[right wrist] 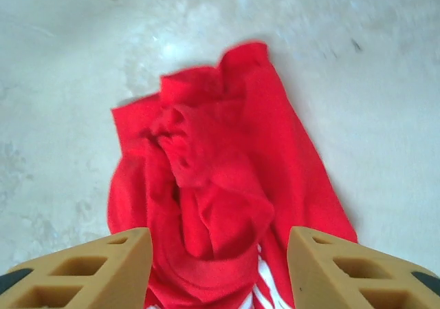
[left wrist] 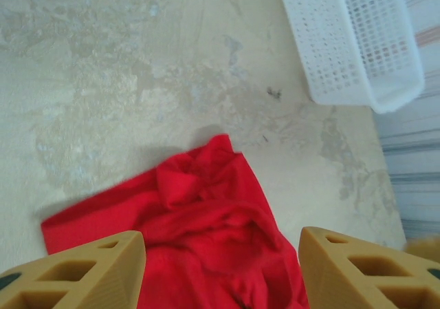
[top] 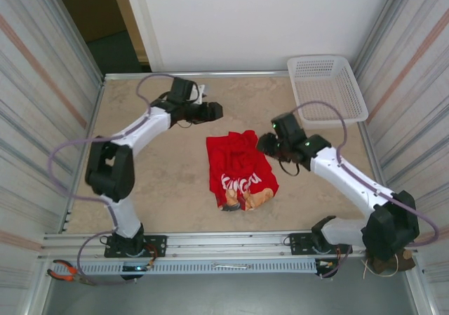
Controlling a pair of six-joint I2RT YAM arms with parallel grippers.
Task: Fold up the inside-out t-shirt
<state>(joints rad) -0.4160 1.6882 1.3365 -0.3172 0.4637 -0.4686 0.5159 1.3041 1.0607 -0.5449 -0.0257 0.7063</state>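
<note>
Robot workcell: we see the inside-out t-shirt (top: 240,169) lying bunched on the table (top: 161,182), well apart from the white mesh basket (top: 327,83), to the basket's left and nearer the arm bases than it. The red cloth is creased and heaped at the end closer to the basket, while its white-and-yellow graphic (top: 242,187) shows at the end farther from it. The right gripper (top: 266,144) hangs near the basket's near-left corner, between the basket and the shirt. In its wrist view we find its tan fingers (right wrist: 89,268) spread wide with nothing between them, the crumpled shirt resting on the table below. The left gripper (top: 215,110) sits much farther left of the basket, about level with the basket's near rim. Its wrist view shows us both fingers (left wrist: 357,268) parted and empty, one edge of the shirt beneath them and the basket in view past it. Neither gripper touches the cloth, as far as we can tell
</note>
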